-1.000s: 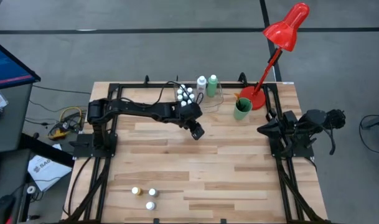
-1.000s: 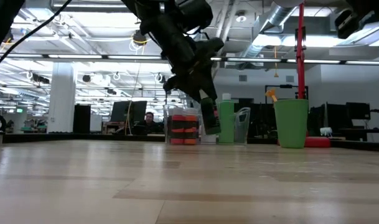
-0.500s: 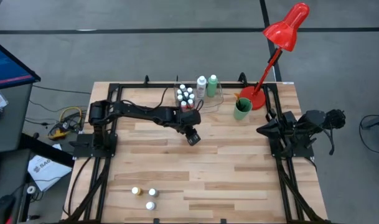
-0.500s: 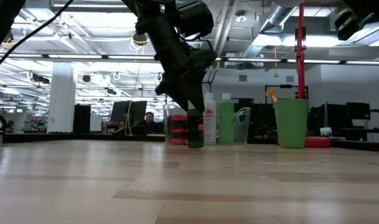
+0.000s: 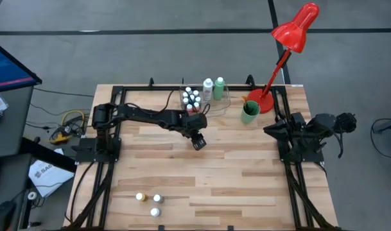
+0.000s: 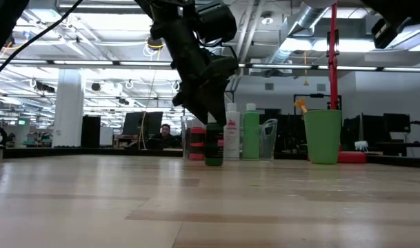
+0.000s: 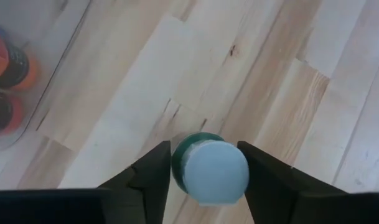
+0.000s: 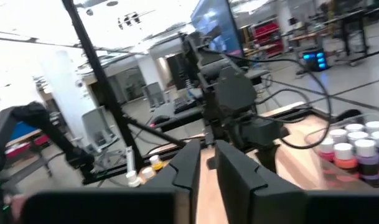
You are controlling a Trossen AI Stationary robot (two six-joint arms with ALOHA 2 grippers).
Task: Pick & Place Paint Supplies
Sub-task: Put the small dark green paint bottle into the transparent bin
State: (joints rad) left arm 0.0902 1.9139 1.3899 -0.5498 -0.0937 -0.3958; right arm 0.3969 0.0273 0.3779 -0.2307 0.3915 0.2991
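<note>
The left arm reaches over the table (image 5: pixel 246 186) – its left gripper (image 5: pixel 198 142) is near the clear tray (image 5: pixel 228 97) of small bottles (image 5: pixel 191 99). Three tiny bottles (image 5: pixel 150 202) stand apart, near the front edge.

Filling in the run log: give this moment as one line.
left claw: around green bottle on table | right claw: idle at table's right edge

From above, the left hand (image 5: pixel 197 142) covers the small green bottle (image 7: pixel 209 169) beneath it at frame centre. Three tiny bottles (image 5: pixel 149 202) near the lower edge are too small to tell colours surely. In the low view, the clear tray (image 6: pixel 196 141) stands half hidden behind the arm; the lamp (image 6: pixel 333 76) is cut off at top.
</note>
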